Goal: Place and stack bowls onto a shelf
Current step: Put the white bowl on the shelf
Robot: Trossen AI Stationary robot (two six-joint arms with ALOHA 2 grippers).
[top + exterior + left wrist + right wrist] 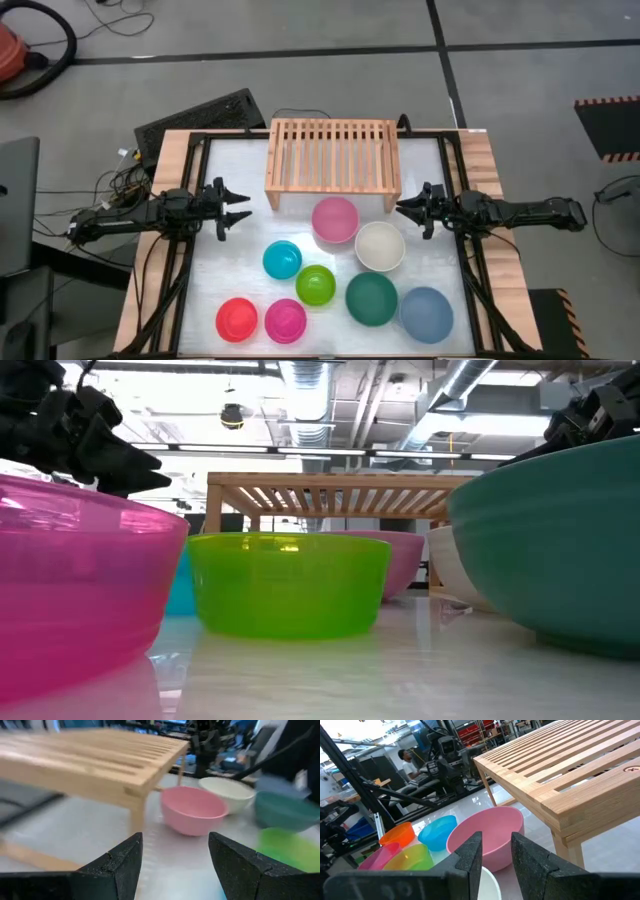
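Observation:
The light-wood slatted shelf (333, 163) stands at the table's far side. All eight bowls rest on the table in front of it: pale pink (335, 219), white (379, 246), cyan (282, 260), lime green (315, 285), dark teal (371, 298), slate blue (426, 313), red-orange (237, 319), magenta (286, 320). My left gripper (240, 207) hovers open at the left side, left of the shelf, facing the pink bowl (192, 810). My right gripper (403, 208) hovers open at the right side, just off the shelf's right leg, above the white bowl's far side.
A black frame (190, 240) runs around the white table top, with wooden side boards outside it. Free table lies left of the cyan bowl and under the shelf. A person (410, 762) sits in the room beyond the table.

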